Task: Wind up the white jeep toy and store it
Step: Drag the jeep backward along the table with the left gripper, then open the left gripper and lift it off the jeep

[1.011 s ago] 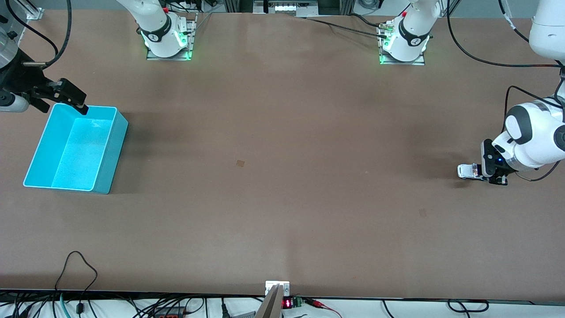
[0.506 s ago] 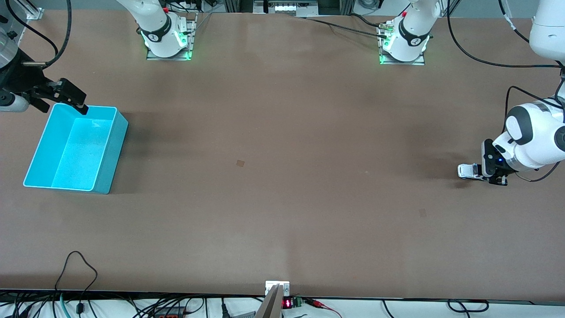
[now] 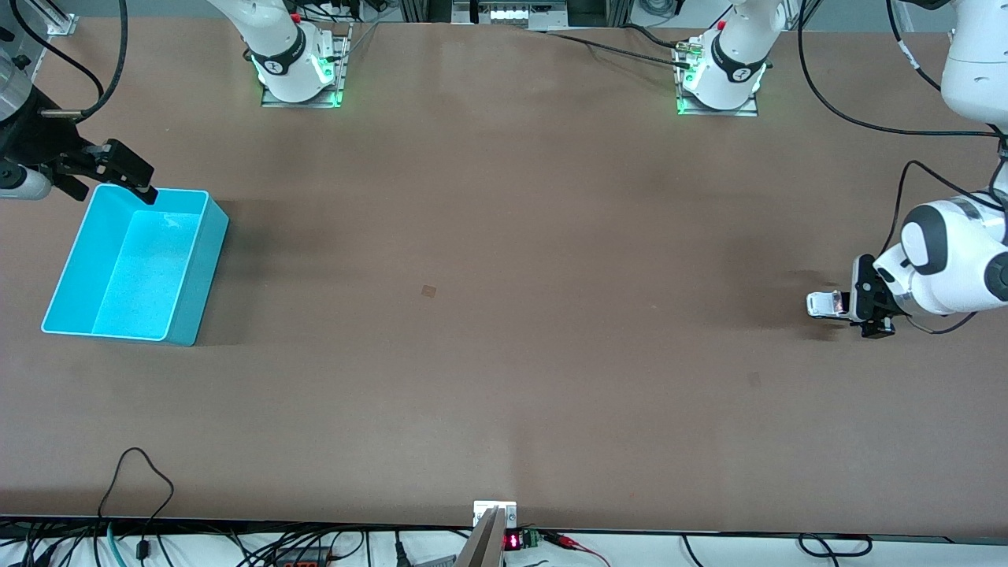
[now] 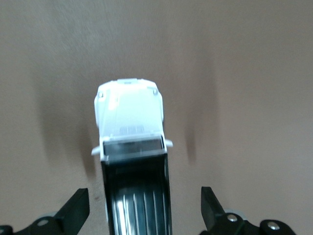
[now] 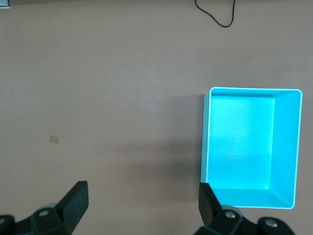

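Left gripper (image 3: pixel 854 305): jaws spread wide, with clear gaps between each finger (image 4: pixel 73 211) and the white jeep toy (image 4: pixel 132 156) lying between them; no contact with the toy can be seen in the left wrist view. The left arm reaches low and near-horizontal at its own end of the table (image 3: pixel 504 354), its wrist bent so the gripper points nearly straight down. The toy (image 3: pixel 825 304) sits at the tip of that gripper; whether its wheels rest on the table cannot be told. It shows a white hood, a windscreen strip and a black ribbed roof panel, hood pointing away from the gripper. Right gripper (image 3: pixel 126 175): jaws likewise wide apart, holding nothing, poised over the rim of the turquoise bin (image 3: pixel 197 268) at the right arm's end; this arm waits. The bin (image 5: pixel 288 147) stands upright with nothing inside, well apart from the toy.
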Motion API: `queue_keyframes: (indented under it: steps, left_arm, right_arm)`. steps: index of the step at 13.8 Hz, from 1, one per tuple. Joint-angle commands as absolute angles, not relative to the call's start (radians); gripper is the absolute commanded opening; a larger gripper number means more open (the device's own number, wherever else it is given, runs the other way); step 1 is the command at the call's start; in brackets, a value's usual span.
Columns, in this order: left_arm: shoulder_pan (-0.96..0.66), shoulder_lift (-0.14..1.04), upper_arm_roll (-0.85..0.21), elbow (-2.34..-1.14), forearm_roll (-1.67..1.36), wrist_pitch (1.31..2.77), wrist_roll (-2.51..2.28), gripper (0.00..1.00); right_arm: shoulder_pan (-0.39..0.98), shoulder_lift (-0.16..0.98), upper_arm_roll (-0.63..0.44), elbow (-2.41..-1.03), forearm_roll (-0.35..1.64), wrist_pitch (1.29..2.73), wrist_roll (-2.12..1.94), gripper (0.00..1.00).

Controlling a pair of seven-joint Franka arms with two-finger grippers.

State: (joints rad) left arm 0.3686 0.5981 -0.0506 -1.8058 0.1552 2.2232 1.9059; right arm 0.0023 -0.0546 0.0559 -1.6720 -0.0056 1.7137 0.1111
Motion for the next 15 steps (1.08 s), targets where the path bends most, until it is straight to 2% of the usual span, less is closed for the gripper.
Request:
queue_keyframes:
  steps: [1,4,11,15]
  left_arm:
    - [0.338,0.56,-0.051,-1.769,0.179,2.097,1.827,1.0]
    - [0.325,0.531,-0.051,-1.758,0.179,2.027,1.748,1.0]
    - [0.299,0.497,-0.086,-1.554,0.164,1.619,1.439,1.0]
    - [0.299,0.477,-0.204,-1.393,0.163,1.37,1.109,1.0]
  right_arm:
    - [0.009,-0.08,0.052,-1.689,-0.014,1.706,0.104,1.0]
    - [0.009,-0.08,0.052,-1.689,-0.014,1.706,0.104,1.0]
    - [0.009,-0.081,0.052,-1.689,-0.014,1.706,0.1,1.0]
    - [0.009,-0.081,0.052,-1.689,-0.014,1.706,0.1,1.0]
